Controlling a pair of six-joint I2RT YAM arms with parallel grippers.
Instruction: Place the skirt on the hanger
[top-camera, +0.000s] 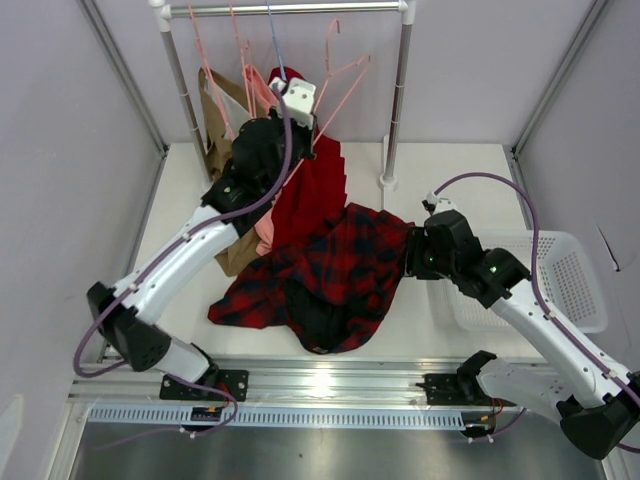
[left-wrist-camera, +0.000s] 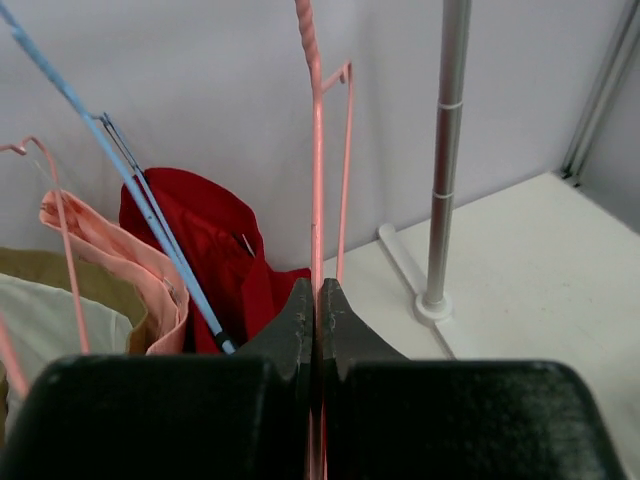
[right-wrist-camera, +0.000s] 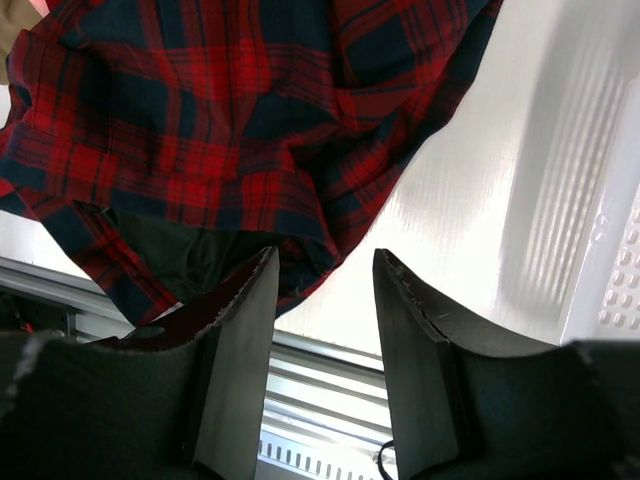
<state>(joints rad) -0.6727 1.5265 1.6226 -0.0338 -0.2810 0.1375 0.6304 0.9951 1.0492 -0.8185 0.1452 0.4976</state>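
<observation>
Left wrist view shows the left gripper (left-wrist-camera: 316, 300) pinched shut on the pink hanger (left-wrist-camera: 316, 170). The right gripper (right-wrist-camera: 325, 275) stands half open at the edge of the skirt (right-wrist-camera: 200, 110).

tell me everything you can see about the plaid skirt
The skirt is soft red-and-black tartan fabric with a dark lining showing at its near edge. It lies crumpled in a heap on the white table. Its far edge meets a hanging red garment; the open right end effector sits at its right edge.
</observation>
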